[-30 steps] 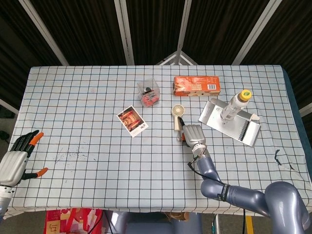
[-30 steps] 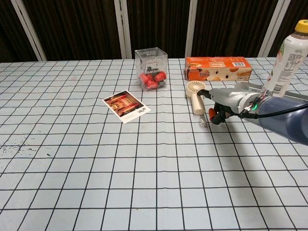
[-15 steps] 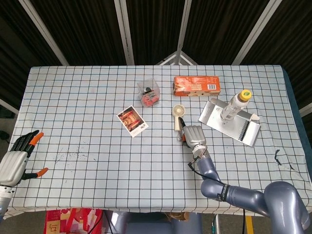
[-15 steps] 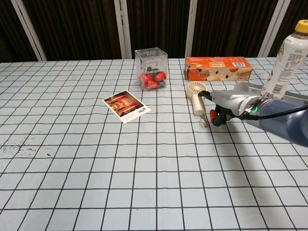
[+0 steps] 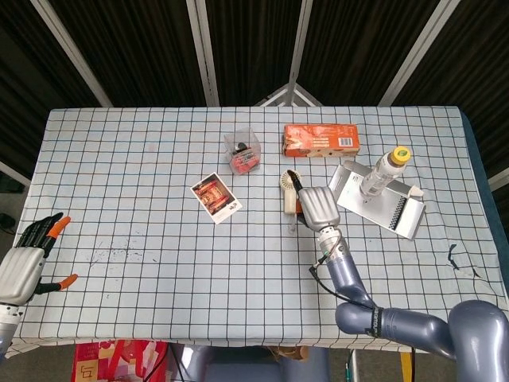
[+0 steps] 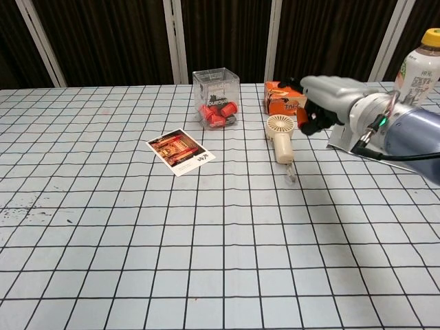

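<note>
My right hand (image 5: 314, 205) (image 6: 323, 96) hangs raised above the table, fingers curled in, with nothing visibly held. Just below and to its left a small cream hand-held fan (image 5: 288, 192) (image 6: 280, 136) lies flat on the checked cloth, apart from the hand. A small strap piece (image 6: 292, 174) lies at the end of the fan's handle. My left hand (image 5: 28, 259) shows only in the head view, at the table's near left corner. Its fingers are spread, it holds nothing, and it is far from every object.
A clear box of red pieces (image 5: 243, 151) (image 6: 216, 97) stands left of the fan. A photo card (image 5: 216, 197) (image 6: 180, 151) lies further left. An orange carton (image 5: 321, 140) (image 6: 285, 96) lies behind the fan. A bottle (image 5: 382, 171) (image 6: 412, 72) stands on a metal tray (image 5: 398, 215).
My right hand has risen from the cloth beside the fan's handle and moved back over the fan. The fan stays on the table. The left hand has not moved.
</note>
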You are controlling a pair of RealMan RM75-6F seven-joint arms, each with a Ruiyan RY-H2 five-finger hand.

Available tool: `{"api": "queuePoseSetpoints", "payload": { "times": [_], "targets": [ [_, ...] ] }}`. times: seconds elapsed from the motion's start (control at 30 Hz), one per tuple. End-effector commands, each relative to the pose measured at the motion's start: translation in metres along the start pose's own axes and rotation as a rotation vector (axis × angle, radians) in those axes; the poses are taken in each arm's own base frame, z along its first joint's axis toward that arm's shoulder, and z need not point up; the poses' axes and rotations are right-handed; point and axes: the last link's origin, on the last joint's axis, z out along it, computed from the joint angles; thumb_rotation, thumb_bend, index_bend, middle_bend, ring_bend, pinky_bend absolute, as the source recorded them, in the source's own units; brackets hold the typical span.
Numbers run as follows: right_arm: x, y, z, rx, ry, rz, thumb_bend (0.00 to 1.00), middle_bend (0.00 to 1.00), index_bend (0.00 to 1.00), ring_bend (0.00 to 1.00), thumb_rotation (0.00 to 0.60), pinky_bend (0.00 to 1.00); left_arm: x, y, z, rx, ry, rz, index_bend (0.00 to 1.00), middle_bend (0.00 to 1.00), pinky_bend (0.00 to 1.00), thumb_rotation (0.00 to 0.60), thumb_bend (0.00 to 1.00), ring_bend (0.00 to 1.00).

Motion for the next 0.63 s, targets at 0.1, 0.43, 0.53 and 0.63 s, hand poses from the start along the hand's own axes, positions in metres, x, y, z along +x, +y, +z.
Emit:
{"api": "queuePoseSetpoints", "payload": {
  "times": [0.1,0.43,0.53,0.63],
  "targets": [
    [0.030,0.024,-0.040,0.031,0.095,-0.029,0.78,0.64,0.00,0.67,0.600,0.59,0.001,0.000,-0.002,-0.002,0.006,0.006,0.00,0.00,0.00,0.600,0.04,0.00],
    [0.053,0.122,-0.187,-0.124,0.007,-0.189,0.44,0.08,0.00,0.04,0.600,0.07,0.000,0.000,-0.007,-0.005,0.018,0.016,0.00,0.00,0.00,0.600,0.00,0.00],
    [0.057,0.143,-0.223,-0.180,-0.002,-0.205,0.39,0.01,0.00,0.00,0.600,0.01,0.000,0.001,-0.010,-0.011,0.027,0.040,0.00,0.00,0.00,0.600,0.00,0.00],
    [0.061,0.152,-0.246,-0.191,0.031,-0.203,0.38,0.00,0.00,0.00,0.600,0.00,-0.001,0.002,-0.012,-0.018,0.043,0.072,0.00,0.00,0.00,0.600,0.00,0.00]
  ]
}}
